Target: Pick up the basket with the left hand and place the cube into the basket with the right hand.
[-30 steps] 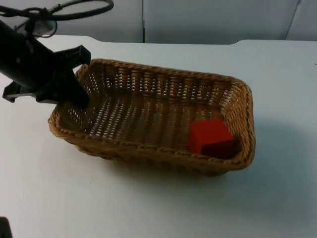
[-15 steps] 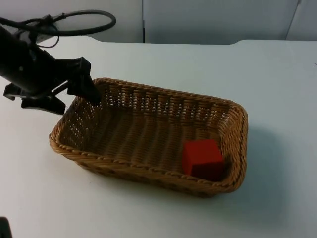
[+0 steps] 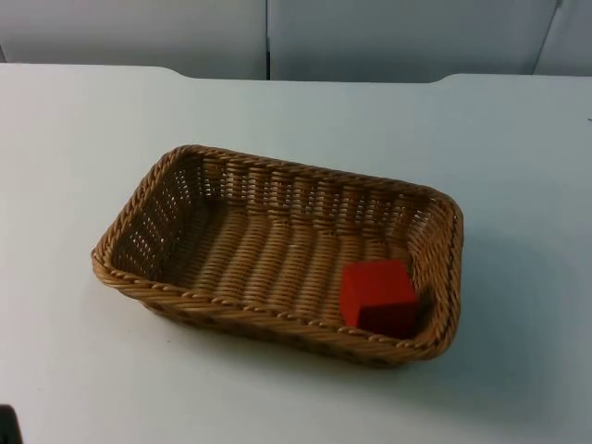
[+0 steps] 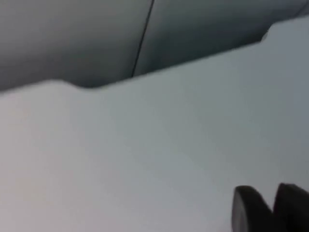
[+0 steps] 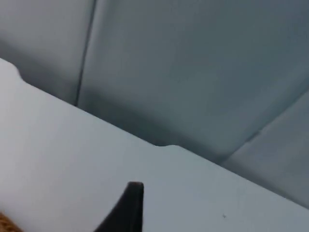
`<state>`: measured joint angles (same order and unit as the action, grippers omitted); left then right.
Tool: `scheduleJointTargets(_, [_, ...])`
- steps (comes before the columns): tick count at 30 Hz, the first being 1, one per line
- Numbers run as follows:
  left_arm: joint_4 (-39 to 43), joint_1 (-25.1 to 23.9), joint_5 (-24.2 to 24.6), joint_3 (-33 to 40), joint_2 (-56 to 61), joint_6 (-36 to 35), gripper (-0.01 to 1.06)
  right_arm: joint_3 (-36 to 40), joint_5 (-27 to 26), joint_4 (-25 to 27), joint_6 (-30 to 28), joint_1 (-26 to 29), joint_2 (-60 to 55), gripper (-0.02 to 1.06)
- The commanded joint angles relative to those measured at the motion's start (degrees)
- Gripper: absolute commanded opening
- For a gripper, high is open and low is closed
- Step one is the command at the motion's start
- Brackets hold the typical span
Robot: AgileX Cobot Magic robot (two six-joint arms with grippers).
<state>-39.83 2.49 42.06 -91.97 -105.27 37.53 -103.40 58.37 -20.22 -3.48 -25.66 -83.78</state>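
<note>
Woven basket [image 3: 277, 254] sits flat on the white table [image 3: 518, 185] with the red cube [image 3: 377, 296] inside at its near right corner, against the wall; no readable writing anywhere. Left gripper [image 4: 270, 208] is above bare table facing the grey partition wall [image 4: 72, 38], two fingertips close together, holding nothing. Right gripper [image 5: 128, 208] shows one dark fingertip drawn back away from the basket, facing the wall; can't tell its state.

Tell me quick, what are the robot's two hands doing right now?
Left gripper: above bare table, holding nothing; open or shut cannot be told.
Right gripper: drawn back, facing the partition wall, holding nothing; cannot be told either.
</note>
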Motion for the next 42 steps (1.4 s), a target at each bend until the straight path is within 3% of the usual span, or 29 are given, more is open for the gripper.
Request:
scheduleJointTargets(1, [4.3, -0.1, 1.8, -2.6, 5.4, -0.4, 0.0, -1.9, 1.9, -3.4, 0.7, 0.4, 2.6, 0.91])
scheduleJointTargets(2, [6.2, -0.1, 1.3, -2.7, 8.1, -0.4, 0.0, -2.2, 2.3, -3.9, 0.5, 0.4, 3.7, 0.81])
scheduleJointTargets(5, [11.9, -0.1, 3.7, -2.6, 16.0, -3.1, 0.0, -2.7, 3.8, -8.6, 0.5, 0.4, 9.1, 0.32])
scheduleJointTargets(6, [11.9, -0.1, 3.7, -2.6, 16.0, -3.1, 0.0, -2.7, 3.8, -8.6, 0.5, 0.4, 9.1, 0.32])
scheduleJointTargets(7, [14.7, -0.1, 5.7, -2.6, 18.5, -4.6, 0.0, -2.7, 5.8, -12.0, 0.8, 0.4, 10.8, 0.1])
scheduleJointTargets(8, [16.8, -0.1, 7.4, -2.5, 20.5, -6.4, 0.0, -2.7, 8.8, -16.1, 2.9, 0.4, 12.8, 0.0])
scheduleJointTargets(10, [21.0, -0.1, 8.9, -0.9, 25.5, -9.6, 0.0, -2.6, 11.6, -24.0, 6.1, 0.4, 16.3, 0.0])
scheduleJointTargets(16, [27.3, -0.1, 4.1, 10.2, 38.0, -13.9, 0.0, 8.8, 11.6, -33.3, 13.3, 0.3, 30.4, 0.0])
scheduleJointTargets(20, [28.0, -0.1, -2.1, 24.7, 49.1, -14.4, 0.0, 30.3, 11.6, -44.1, 18.5, 0.3, 45.8, 0.0])
scheduleJointTargets(21, [28.0, -0.1, -2.1, 24.7, 49.1, -14.4, 0.0, 30.3, 11.6, -44.1, 18.5, 0.3, 45.8, 0.0])
scheduleJointTargets(24, [27.6, -0.1, -5.4, 35.1, 57.5, -14.8, 0.0, 46.0, 11.6, -44.9, 18.9, 0.4, 55.3, 0.0])
scheduleJointTargets(26, [27.6, -0.1, -5.5, 38.4, 59.5, -16.0, 0.0, 50.5, 11.6, -42.9, 19.3, 0.7, 58.1, 0.0])
scheduleJointTargets(28, [27.5, -0.1, -5.1, 45.1, 65.6, -17.2, 0.0, 57.9, 11.6, -32.8, 19.0, 1.6, 63.3, 0.0])
scheduleJointTargets(30, [27.4, -0.1, -4.6, 49.8, 70.1, -17.2, 0.0, 60.1, 11.6, -20.1, 16.3, 1.6, 66.5, 0.0])
scheduleJointTargets(31, [27.4, -0.1, -4.6, 49.8, 70.1, -17.2, 0.0, 60.1, 11.6, -20.1, 16.3, 1.6, 66.5, 0.0])
scheduleJointTargets(34, [26.3, -0.1, -2.6, 54.2, 76.5, -17.2, 0.0, 59.9, 11.6, 2.9, 8.6, 1.6, 70.2, 0.0])
scheduleJointTargets(35, [26.3, -0.1, -2.6, 54.2, 76.5, -17.2, 0.0, 59.9, 11.6, 2.9, 8.6, 1.6, 70.2, 0.0])
scheduleJointTargets(37, [24.2, -0.1, 1.6, 55.9, 81.7, -17.2, 0.0, 60.1, 10.9, 20.2, -0.9, 1.6, 73.4, 0.0])
scheduleJointTargets(38, [23.4, -0.1, 3.0, 56.3, 83.4, -17.2, 0.0, 60.6, 10.2, 23.2, -2.6, 1.6, 74.8, 0.0])
scheduleJointTargets(42, [22.7, -0.1, 5.2, 57.4, 88.4, -17.2, 0.0, 63.7, 9.0, 22.9, -2.7, 1.6, 79.3, 0.0])
